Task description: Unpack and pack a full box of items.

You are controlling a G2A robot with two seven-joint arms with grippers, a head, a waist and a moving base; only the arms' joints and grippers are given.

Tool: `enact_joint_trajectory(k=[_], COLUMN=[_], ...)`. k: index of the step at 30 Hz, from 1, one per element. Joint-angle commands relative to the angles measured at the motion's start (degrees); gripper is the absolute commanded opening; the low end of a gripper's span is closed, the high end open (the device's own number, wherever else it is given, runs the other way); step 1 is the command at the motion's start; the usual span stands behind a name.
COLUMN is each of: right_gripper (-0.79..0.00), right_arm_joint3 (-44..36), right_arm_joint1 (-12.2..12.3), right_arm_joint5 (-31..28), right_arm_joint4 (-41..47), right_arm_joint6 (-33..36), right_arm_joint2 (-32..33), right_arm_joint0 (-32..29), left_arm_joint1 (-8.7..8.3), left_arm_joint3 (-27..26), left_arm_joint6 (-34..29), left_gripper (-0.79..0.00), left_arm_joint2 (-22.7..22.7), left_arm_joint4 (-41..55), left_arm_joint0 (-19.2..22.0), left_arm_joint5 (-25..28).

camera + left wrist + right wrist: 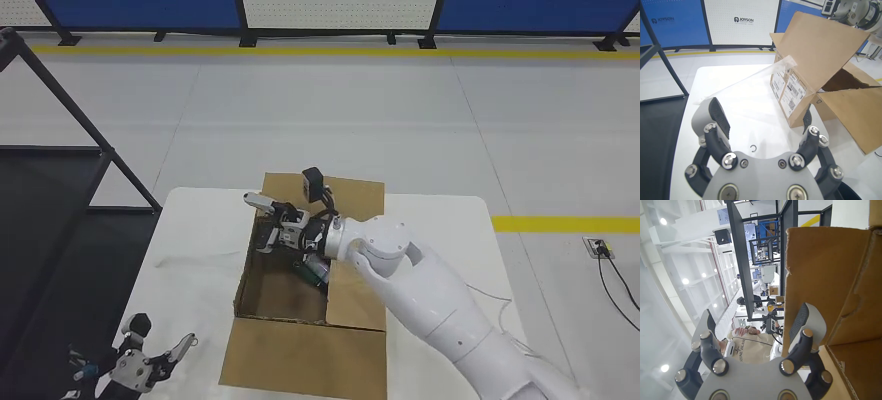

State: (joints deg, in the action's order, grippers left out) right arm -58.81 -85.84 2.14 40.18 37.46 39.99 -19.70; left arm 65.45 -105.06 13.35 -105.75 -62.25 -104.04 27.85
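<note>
Both spread wide: right fingers [798,321] beside box flap [819,275], left fingers [718,113] empty.

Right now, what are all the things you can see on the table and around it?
table: one, white, on the pale floor.
box: one, brown cardboard, open, on the table.
labels: several, white, on the box's side.
tape strip: one, clear, hanging from a box flap toward the table.
dark green thing: one, inside the box; cannot tell what it is.
rack: one, black, beside the table.
left arm: one, white and black, jaws open, at the table's near corner.
right arm: one, white, reaching into the box, jaws open at a wall.
</note>
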Motion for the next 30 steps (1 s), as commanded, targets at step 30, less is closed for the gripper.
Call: enact_joint_trajectory(k=[30], right_gripper=[0.0], right_arm_joint3=[9.1], right_arm_joint1=[-8.97], right_arm_joint5=[-1.82], right_arm_joint4=[-0.67], right_arm_joint6=[-12.73], right_arm_joint2=[-6.46], right_arm_joint0=[1.7], left_arm_joint1=[0.5], left_arm_joint3=[-2.96], left_arm_joint6=[-6.4], left_gripper=[0.0], left_arm_joint2=[-0.07], left_arm_joint4=[7.27], left_arm_joint0=[1.07], left_arm_joint5=[-4.58])
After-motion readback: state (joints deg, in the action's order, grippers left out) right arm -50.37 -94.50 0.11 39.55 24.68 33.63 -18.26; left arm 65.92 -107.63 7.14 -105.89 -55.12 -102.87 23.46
